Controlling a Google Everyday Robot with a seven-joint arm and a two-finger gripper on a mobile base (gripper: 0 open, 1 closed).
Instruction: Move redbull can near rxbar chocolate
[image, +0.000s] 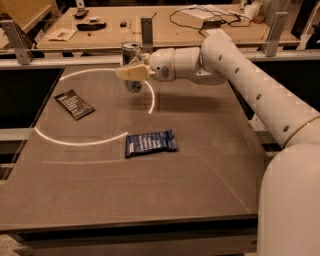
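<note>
Beige fingers (131, 73) round can (131, 51), wrapper (150, 143) nearby

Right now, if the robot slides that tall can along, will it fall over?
Probably not. The redbull can is tall and slim, so it looks tippy, but the gripper grips its middle, which should steady it. If it fell, its round side would likely roll. Shiny metal may be slippery.

a blue wrapper (150, 143) with white text lies flat on the grey table (190, 200), nearer than the gripper (131, 73) at the far side. a bright ring of light (75, 142) curves just beside it. cluttered wooden bench (165, 25) behind.
</note>
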